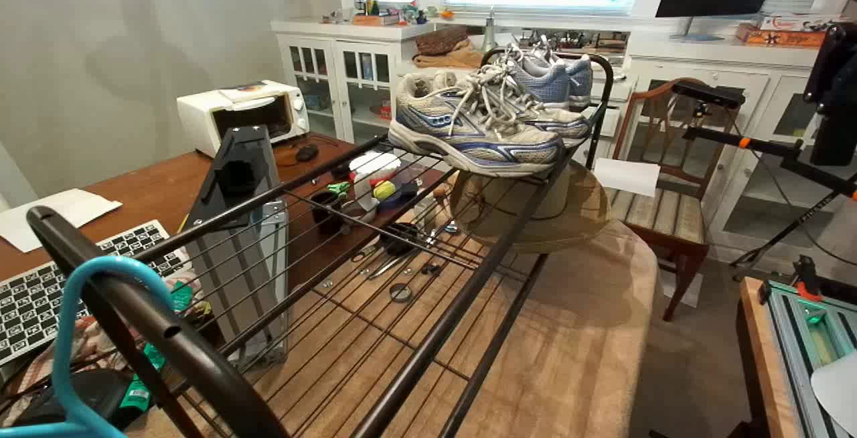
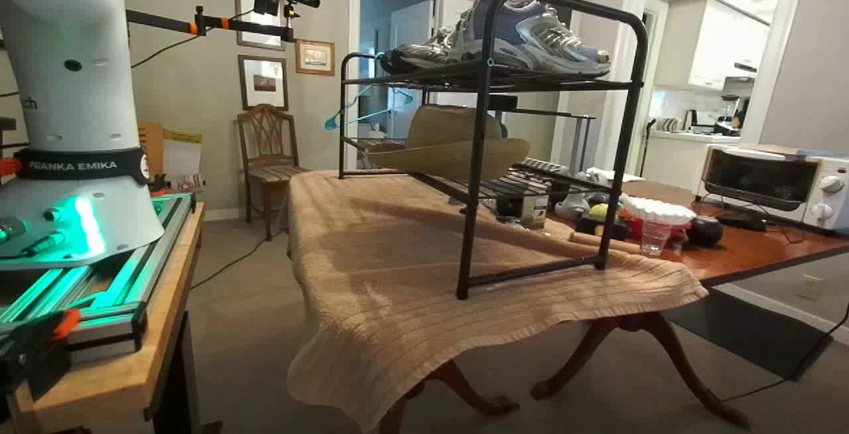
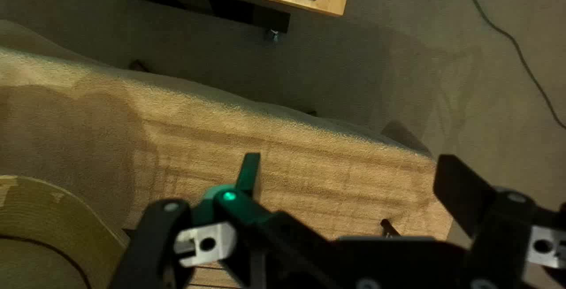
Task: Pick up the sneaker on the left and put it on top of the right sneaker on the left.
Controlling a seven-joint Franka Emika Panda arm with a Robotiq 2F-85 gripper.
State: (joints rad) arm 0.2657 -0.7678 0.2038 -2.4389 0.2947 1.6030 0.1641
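In both exterior views I see the sneakers (image 2: 530, 36) soles down on top of the rack (image 2: 469, 235). In an exterior view the near sneaker (image 1: 475, 131) takes the upper middle of the frame, toe pointing right; a second sneaker (image 1: 554, 122) sits close behind it, and the blue pair (image 1: 549, 83) stands farther back. Which one the task means, I can't tell. The hanger (image 1: 67, 331) hooks over the rack's end bar at lower left. In an exterior view the hat (image 2: 451, 132) sits mid-frame, beneath the sneakers, and the arm (image 2: 73, 82) fills the left edge, only its lower part showing. In the wrist view the gripper (image 3: 351, 172) shows along the bottom, jaws released and spread wide, with the tan towel (image 3: 212, 143) beyond them and the hat at lower left.
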